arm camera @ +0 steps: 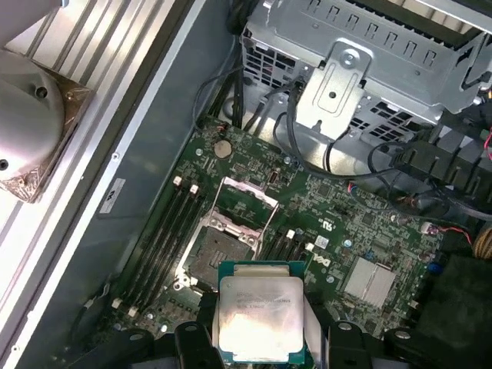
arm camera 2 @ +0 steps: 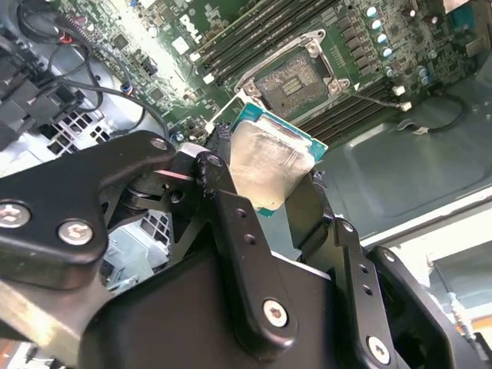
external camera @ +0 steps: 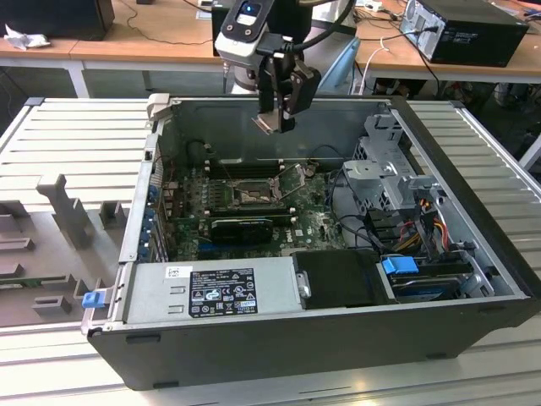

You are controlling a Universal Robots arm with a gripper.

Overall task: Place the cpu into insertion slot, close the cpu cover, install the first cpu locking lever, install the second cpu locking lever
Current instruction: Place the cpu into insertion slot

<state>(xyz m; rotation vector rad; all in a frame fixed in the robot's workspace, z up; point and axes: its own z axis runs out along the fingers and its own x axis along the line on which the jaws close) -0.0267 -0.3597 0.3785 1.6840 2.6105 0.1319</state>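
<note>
My gripper [external camera: 277,118] hangs high over the open computer case, shut on the cpu [external camera: 269,125], a small square chip with a silver top and a green edge. In both wrist views the cpu [arm camera 2: 269,161] [arm camera: 260,315] sits between the black fingers [arm camera 2: 223,192]. The insertion slot [external camera: 251,194] [arm camera: 211,246] [arm camera 2: 292,81] lies bare on the green motherboard well below the chip. The cpu cover [arm camera: 247,201] stands swung up at the slot's edge.
A grey power supply [external camera: 211,292] fills the case's near side, and a metal drive cage [external camera: 389,169] with cables stands at the exterior view's right. A black ribbed heatsink block [external camera: 241,227] lies just in front of the slot. Memory slots [arm camera: 165,231] run beside it.
</note>
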